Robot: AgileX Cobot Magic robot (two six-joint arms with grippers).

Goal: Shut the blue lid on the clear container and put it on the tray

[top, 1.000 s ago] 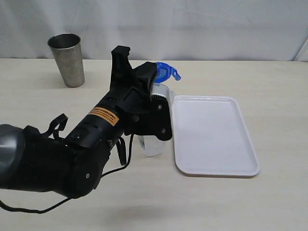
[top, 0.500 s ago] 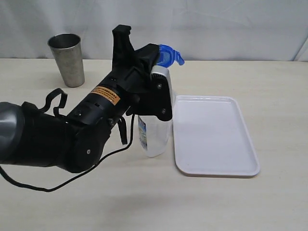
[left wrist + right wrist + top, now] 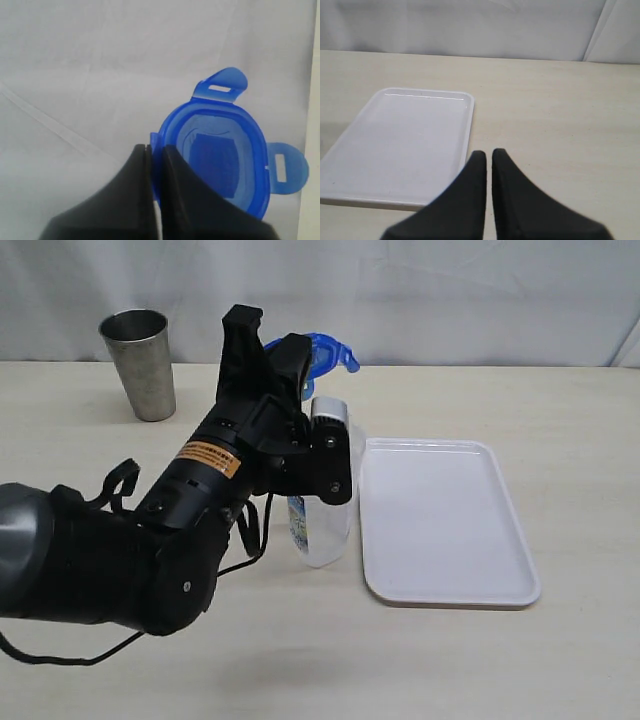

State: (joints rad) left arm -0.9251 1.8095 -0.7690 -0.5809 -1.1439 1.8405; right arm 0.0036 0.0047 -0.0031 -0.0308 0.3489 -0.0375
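My left gripper (image 3: 297, 352) is shut on one edge of the blue lid (image 3: 326, 351) and holds it in the air, just above and behind the top of the clear container (image 3: 322, 525). The lid does not touch the container. In the left wrist view the lid (image 3: 220, 150) shows its hollow underside with two flaps spread out, pinched at its rim between my left gripper's (image 3: 155, 148) jaws. The container stands upright on the table beside the left edge of the white tray (image 3: 445, 525), partly hidden by my arm. My right gripper (image 3: 488, 152) is shut on nothing, low over the table near the tray (image 3: 405, 135).
A shiny steel cup (image 3: 140, 362) stands at the back left of the table. A white curtain closes off the back. The bulky left arm covers much of the table's left half in the exterior view.
The left gripper has lifted the blue lid and then carried it a little to the left. The top of the container now shows below the lid.
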